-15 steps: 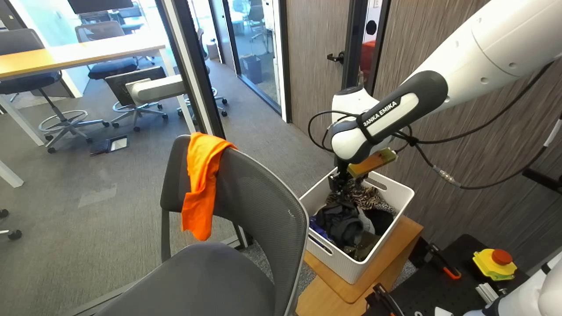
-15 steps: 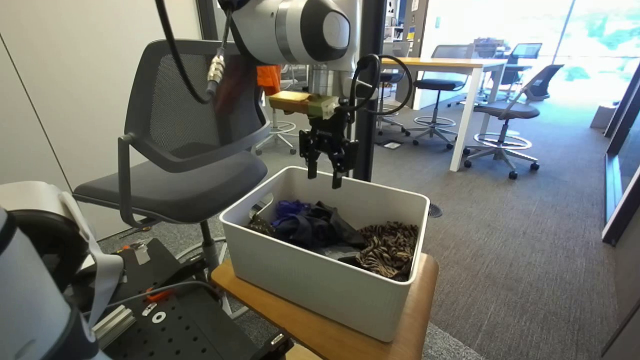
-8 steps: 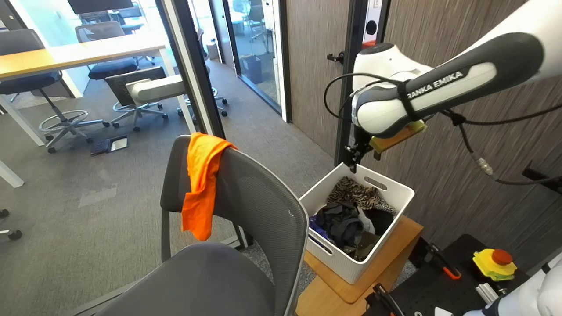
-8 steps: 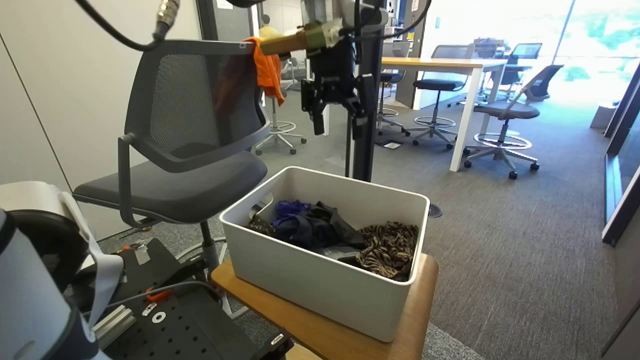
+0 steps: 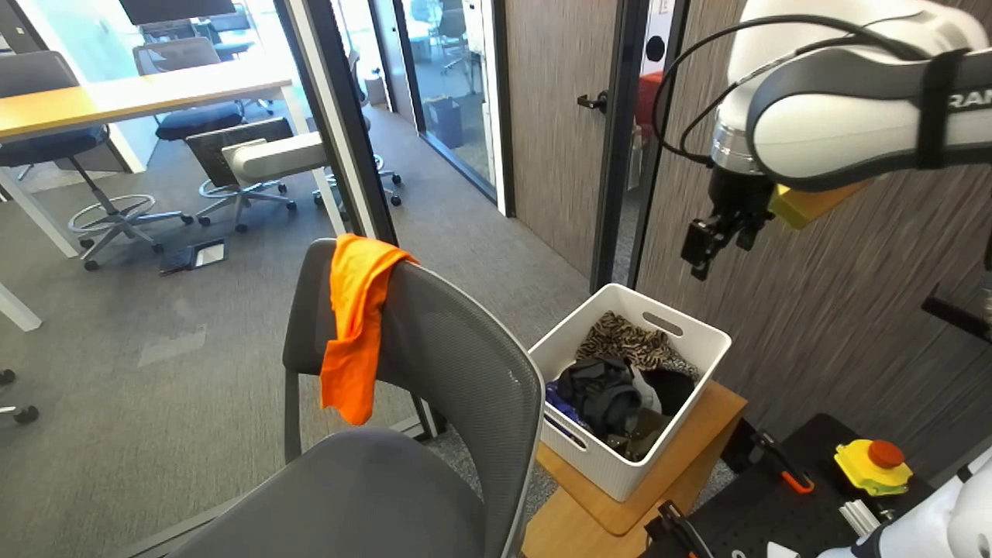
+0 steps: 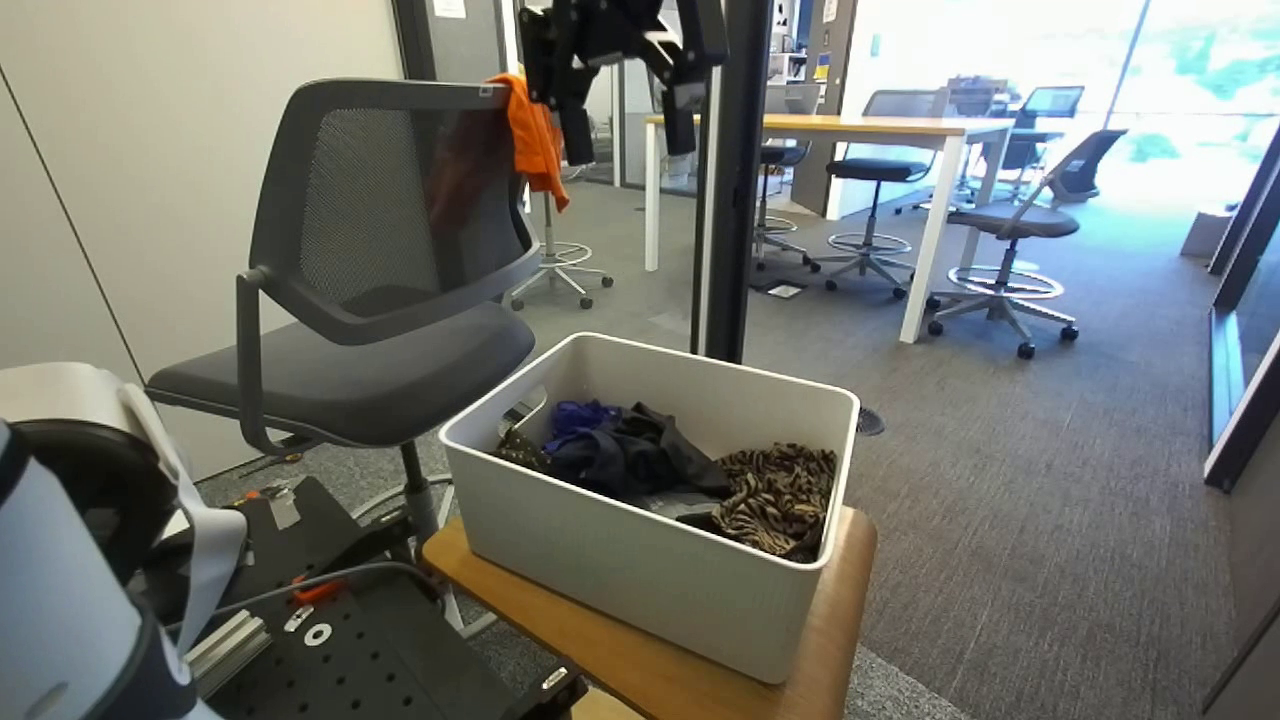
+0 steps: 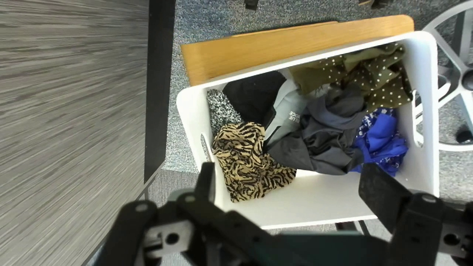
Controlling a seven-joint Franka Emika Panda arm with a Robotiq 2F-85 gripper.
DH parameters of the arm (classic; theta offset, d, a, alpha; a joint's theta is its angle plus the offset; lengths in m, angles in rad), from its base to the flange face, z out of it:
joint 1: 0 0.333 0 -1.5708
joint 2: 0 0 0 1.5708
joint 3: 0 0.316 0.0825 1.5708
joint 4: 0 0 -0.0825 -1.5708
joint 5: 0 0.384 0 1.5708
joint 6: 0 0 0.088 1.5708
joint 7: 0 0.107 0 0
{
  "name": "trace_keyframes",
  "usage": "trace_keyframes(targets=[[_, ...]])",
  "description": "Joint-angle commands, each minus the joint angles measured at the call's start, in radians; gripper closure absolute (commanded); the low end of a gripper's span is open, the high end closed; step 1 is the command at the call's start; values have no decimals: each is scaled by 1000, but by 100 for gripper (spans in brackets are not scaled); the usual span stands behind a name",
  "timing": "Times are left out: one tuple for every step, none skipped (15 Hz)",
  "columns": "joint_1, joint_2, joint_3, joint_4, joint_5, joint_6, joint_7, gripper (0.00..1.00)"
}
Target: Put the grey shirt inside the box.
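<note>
High above the rim of the white plastic box, and well apart from it, see the end effector with both fingers spread wide. Looking down in the wrist view, find a crumpled dark grey cloth lying inside the box, near the middle, and touching it a light grey garment with printed lettering; cannot tell which of the two to call the grey shirt. Sharing the box: a tiger-striped cloth at one end, black fabric and speckled black-and-white fabric against it, then blue cloth and olive white-dotted cloth toward the opposite end. Under the box, a wooden bench. In both exterior views, can see an orange cloth draped over the back of a dark grey mesh office chair, near the box.
</note>
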Motion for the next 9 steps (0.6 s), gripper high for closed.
trace_keyframes(targets=[[-7,-197,-41,-101,9,-25,-73,0],[-8,-225,-57,-115,16,-20,-84,0],[-11,-247,-70,-132,22,-7,-85,0],[-10,-301,-74,-156,29,-35,-91,0],[-9,-320,-83,-164,33,-42,-98,0],[-10,-338,-87,-173,34,-49,-101,0],[-11,-356,-90,-180,35,-59,-103,0],[-12,-372,-95,-183,39,-72,-104,0],[-13,-387,-97,-190,41,-79,-103,0]])
